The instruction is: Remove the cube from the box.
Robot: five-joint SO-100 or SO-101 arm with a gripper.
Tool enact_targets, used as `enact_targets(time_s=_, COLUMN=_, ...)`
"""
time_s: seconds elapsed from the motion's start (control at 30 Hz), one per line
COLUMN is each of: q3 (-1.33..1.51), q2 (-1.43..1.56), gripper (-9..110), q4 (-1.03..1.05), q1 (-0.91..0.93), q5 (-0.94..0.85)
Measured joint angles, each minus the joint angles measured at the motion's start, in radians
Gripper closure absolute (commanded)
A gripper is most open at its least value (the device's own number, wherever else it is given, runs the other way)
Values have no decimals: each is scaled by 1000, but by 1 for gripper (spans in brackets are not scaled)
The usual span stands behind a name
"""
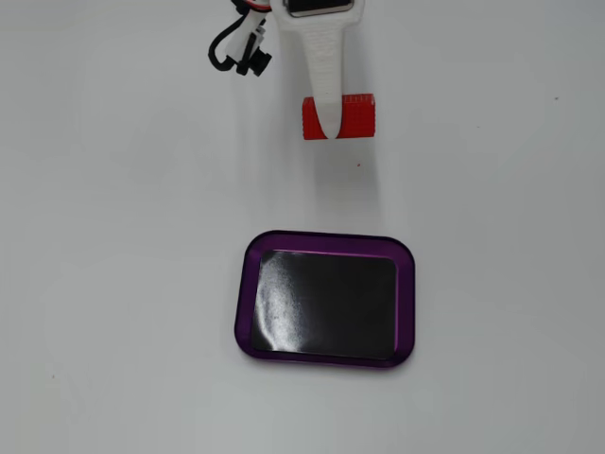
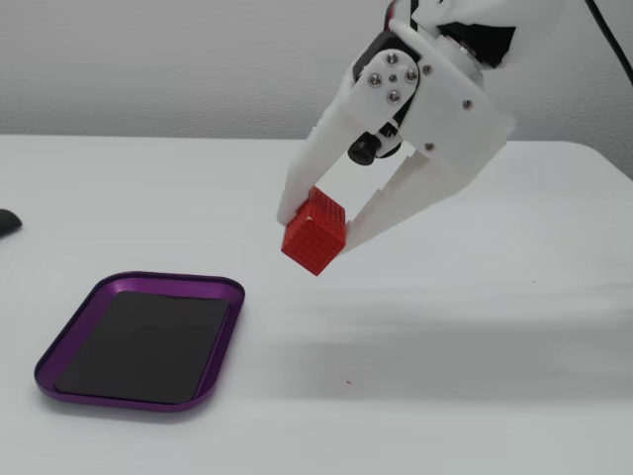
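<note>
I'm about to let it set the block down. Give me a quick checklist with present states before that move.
1. Small red ribbed block held between the end effector fingers: ok.
2. Block clear of the shallow purple tray: ok, beyond its rim in both fixed views.
3. Tray empty: ok, black bottom bare.
4. White table under the block free of objects: ok.
5. Block touching the table: cannot tell; looks slightly above it.

No legible text or markings.
</note>
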Motion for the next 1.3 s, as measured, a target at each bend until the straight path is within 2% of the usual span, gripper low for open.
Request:
enact_targets(time_s=0.33, q3=198, q2=2, gripper=102, q4=-152, q1=0, q5=-32)
enact_targets(time_s=0.87, q3=215, q2=5, gripper=101, q4=-169, q1=0, q5=-34)
enact_targets(time_s=1.1, q3=215, q2=12, gripper=87, q4=-169, q1=0, q5=-34)
enact_targets(time_s=1.3, q3=215, q2=17, gripper=84, q4=-169, q1=0, q5=-34)
